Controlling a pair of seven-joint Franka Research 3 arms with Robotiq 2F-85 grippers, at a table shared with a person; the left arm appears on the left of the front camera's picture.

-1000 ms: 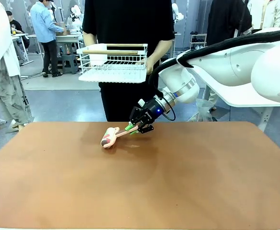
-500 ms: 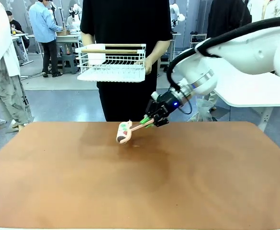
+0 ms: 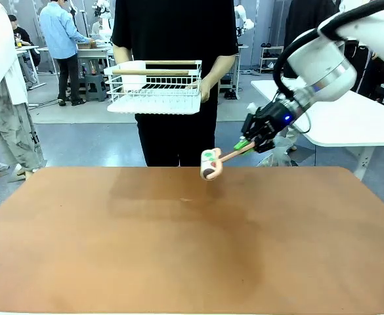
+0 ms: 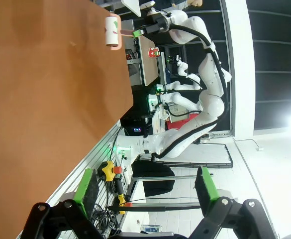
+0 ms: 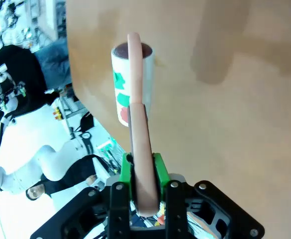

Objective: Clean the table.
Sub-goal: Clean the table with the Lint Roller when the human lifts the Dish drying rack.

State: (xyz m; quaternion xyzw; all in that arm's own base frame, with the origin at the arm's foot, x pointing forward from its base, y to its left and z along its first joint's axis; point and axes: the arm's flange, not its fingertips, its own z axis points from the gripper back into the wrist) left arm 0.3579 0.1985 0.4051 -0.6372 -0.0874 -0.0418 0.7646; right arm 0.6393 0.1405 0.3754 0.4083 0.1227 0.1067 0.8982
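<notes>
The terracotta table (image 3: 192,249) spans the front view. My right gripper (image 3: 245,144) is shut on the pink handle of a lint roller (image 3: 210,164), whose white roll has green and red marks. The roller hangs in the air over the table's far edge, right of centre. In the right wrist view the roller (image 5: 132,79) sticks out ahead of the green pads (image 5: 158,169), above the table (image 5: 235,99). My left gripper (image 4: 146,184) is open and holds nothing, off the table's (image 4: 36,99) side. Far off in that view are the roller (image 4: 112,32) and the right gripper (image 4: 147,30).
A person in black stands at the far edge, holding a white wire basket (image 3: 155,85) with two wooden handle bars at chest height. A white-topped table (image 3: 349,125) stands behind at the right. Other people stand far back on the left.
My right arm has swung to the right and up, carrying the lint roller from low over the table's middle-far area to the air above the far edge. The basket stays put.
</notes>
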